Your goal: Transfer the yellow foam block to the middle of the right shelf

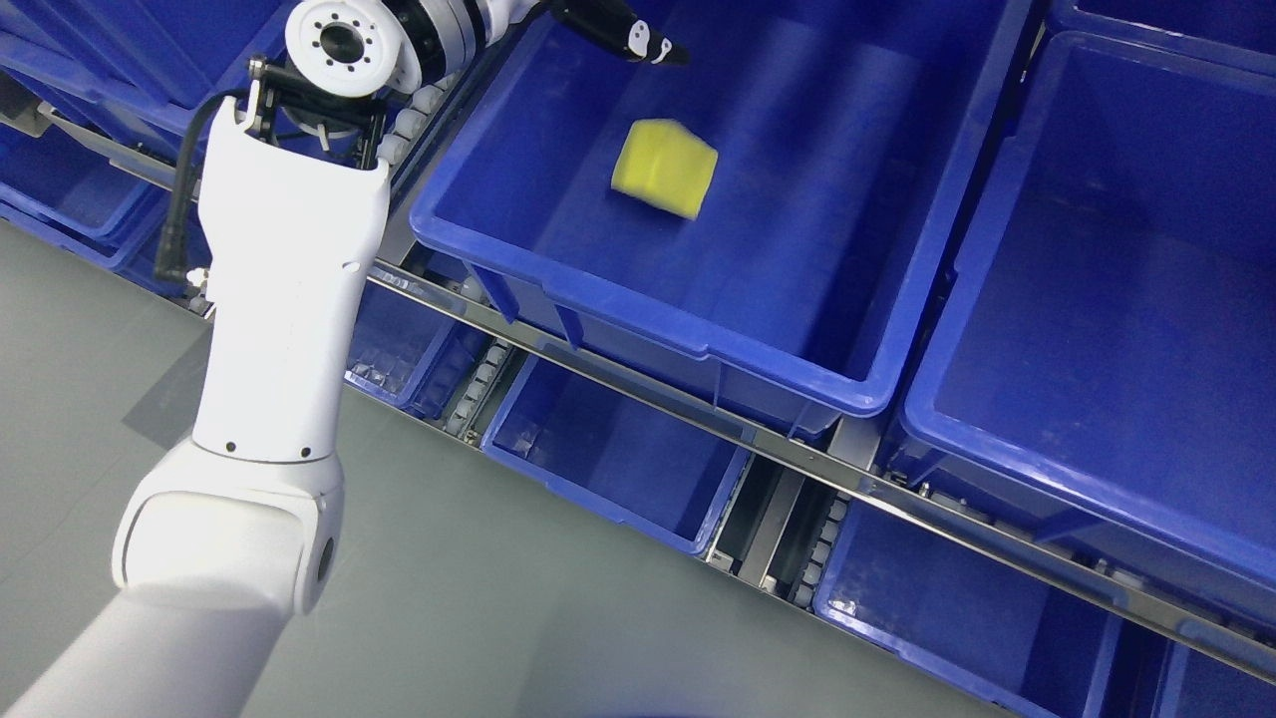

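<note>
The yellow foam block [666,168] is inside a large blue bin [638,317] on the middle shelf level. Its edges are slightly blurred, and it is near the bin's left side. My left arm rises from the lower left. Its hand [638,38] is at the top edge, above the bin and up-left of the block, not touching it. The dark fingers [653,45] with white tips are stretched out and hold nothing. Part of the hand is cut off by the picture's top edge.
A second large blue bin [1097,299] stands right of the first. Smaller blue bins [608,449] sit on the lower level behind a metal shelf rail [758,434]. More blue bins are at the upper left. Grey floor [478,598] lies below.
</note>
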Robot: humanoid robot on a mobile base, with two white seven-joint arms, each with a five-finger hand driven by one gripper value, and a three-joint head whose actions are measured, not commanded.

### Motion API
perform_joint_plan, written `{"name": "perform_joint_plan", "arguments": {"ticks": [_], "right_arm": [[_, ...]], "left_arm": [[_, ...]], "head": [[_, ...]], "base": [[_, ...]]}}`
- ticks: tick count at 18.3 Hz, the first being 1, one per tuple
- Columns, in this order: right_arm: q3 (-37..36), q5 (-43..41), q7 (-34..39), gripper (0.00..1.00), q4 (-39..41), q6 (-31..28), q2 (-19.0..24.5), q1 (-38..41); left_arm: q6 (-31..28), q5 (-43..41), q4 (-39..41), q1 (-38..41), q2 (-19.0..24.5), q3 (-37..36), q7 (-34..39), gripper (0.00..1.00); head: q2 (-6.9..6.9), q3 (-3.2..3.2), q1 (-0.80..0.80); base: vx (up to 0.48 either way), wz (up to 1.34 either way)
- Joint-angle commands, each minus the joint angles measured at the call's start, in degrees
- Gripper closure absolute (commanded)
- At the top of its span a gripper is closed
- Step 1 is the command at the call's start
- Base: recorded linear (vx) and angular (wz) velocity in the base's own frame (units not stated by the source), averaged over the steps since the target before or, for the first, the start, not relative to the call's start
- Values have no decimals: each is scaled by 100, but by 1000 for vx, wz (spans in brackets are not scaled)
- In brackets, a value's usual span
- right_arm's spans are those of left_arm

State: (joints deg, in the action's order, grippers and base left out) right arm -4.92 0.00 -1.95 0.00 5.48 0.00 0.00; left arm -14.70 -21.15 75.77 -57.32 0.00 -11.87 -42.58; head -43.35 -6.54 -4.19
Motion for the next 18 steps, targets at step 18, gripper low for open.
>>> {"name": "perform_joint_plan", "arguments": {"ticks": [18], "right_arm": [[0, 18, 1, 0, 100, 6, -100, 9]], "left_arm": [[1838, 102, 166, 721, 100, 641, 1771, 0]], "head": [[-1, 0, 0]], "base": [[0, 0]]}}
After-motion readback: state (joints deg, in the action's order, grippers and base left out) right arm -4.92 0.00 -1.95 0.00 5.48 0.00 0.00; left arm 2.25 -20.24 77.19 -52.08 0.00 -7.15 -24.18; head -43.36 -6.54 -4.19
